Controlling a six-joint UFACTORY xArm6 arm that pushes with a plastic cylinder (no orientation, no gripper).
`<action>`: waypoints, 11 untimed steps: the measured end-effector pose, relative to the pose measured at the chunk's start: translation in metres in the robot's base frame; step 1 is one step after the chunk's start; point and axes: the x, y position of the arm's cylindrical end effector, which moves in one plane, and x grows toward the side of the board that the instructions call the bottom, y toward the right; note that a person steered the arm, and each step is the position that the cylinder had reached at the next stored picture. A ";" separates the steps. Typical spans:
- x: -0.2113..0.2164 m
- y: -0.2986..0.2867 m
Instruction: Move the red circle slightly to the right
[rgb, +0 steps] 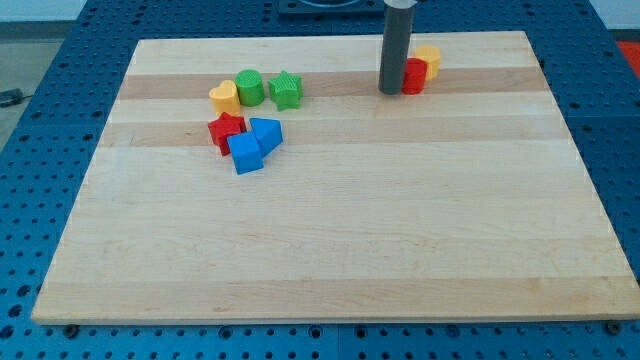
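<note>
The red circle stands near the view's top, right of centre, partly hidden behind my rod. My tip rests on the board right against the red circle's left side. A yellow block touches the red circle on its upper right.
A cluster sits at the upper left of the wooden board: a yellow heart, a green circle, a green star, a red star, a blue cube and a blue triangle.
</note>
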 end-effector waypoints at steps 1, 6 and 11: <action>-0.008 -0.001; -0.008 -0.008; 0.003 0.046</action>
